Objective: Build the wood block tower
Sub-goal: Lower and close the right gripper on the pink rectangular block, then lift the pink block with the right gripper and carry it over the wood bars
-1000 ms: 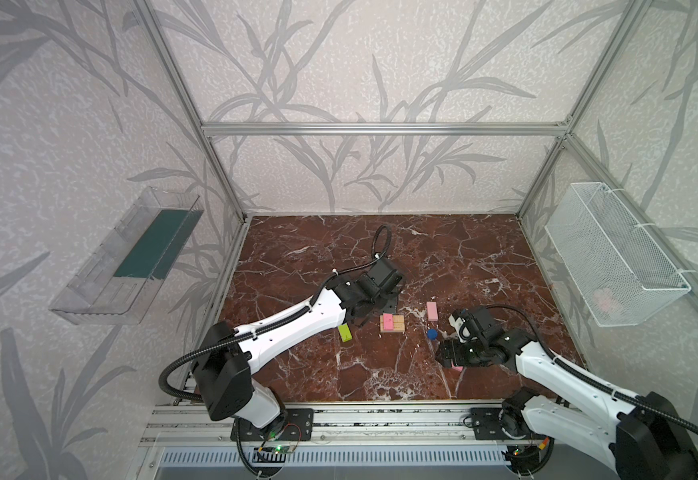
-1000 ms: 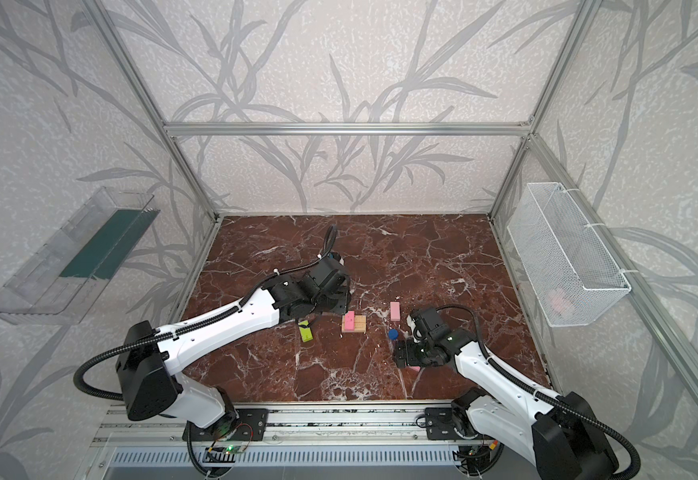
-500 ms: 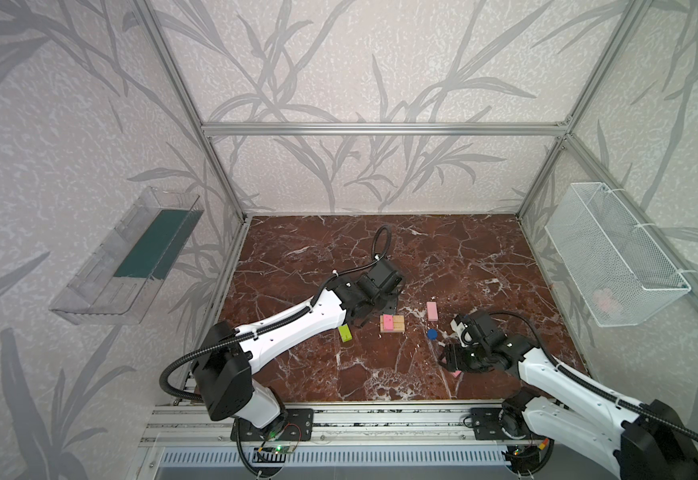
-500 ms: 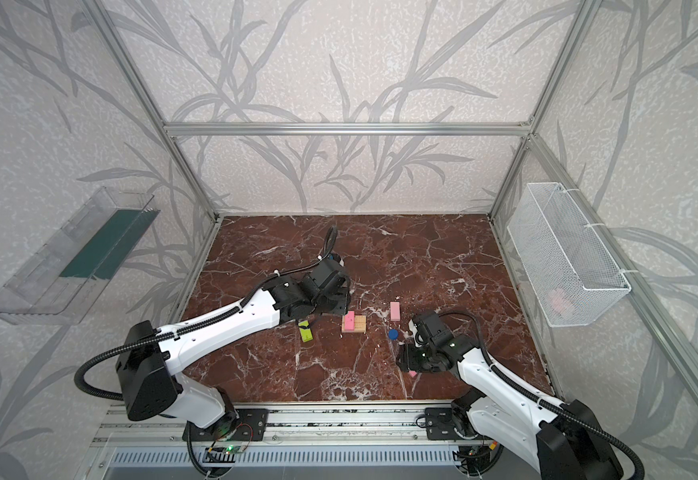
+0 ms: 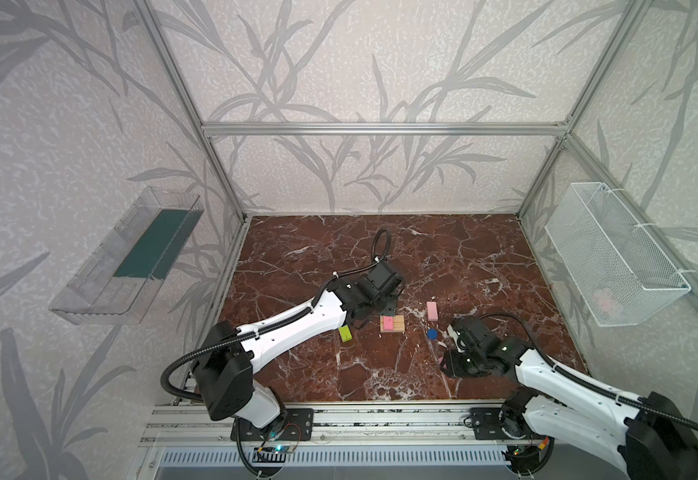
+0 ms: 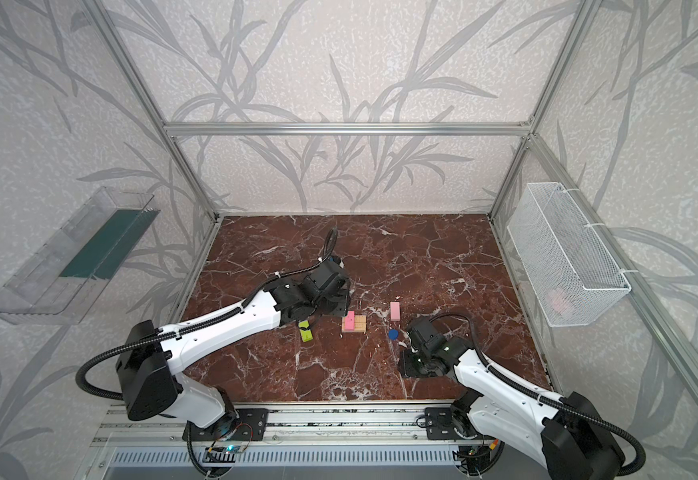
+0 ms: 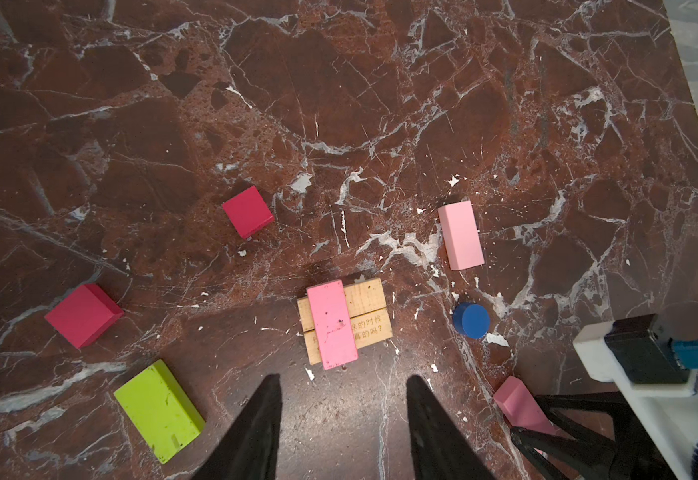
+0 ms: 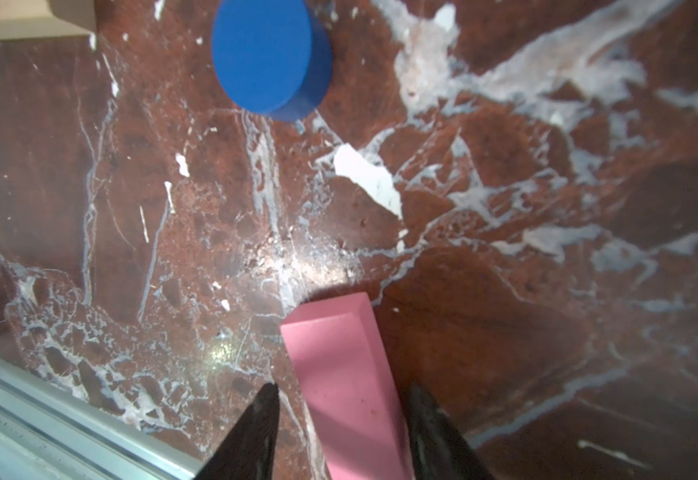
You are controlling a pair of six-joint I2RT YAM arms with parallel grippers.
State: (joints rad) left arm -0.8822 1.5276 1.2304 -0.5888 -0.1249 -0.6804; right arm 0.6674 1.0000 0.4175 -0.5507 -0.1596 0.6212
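1. Two tan bars (image 7: 345,320) lie side by side, touching, on the bench (image 5: 463,249); they are the foot of the tower (image 5: 391,324).
2. Three pink bars; the first pink bar (image 7: 332,324) lies flat across both tan bars; the second pink bar (image 7: 460,236) lies loose at 2 o'clock from that pair in both top views; the third pink bar (image 8: 339,353) sits at 4 o'clock.
3. One lime-green bar (image 7: 159,405), flat at 9 o'clock from the pair.
4. One blue disc (image 7: 470,319), at 3 o'clock.
5. Two red cubes, seen only by the left wrist camera; one red cube (image 7: 247,211) and a second red cube (image 7: 82,314) lie apart.
6. The left tool (image 7: 343,378) hangs near the tan pair, spread, with nothing between its jaws.
7. The right tool (image 8: 343,386) has its jaws astride the third pink bar; whether they pinch it I cannot tell.
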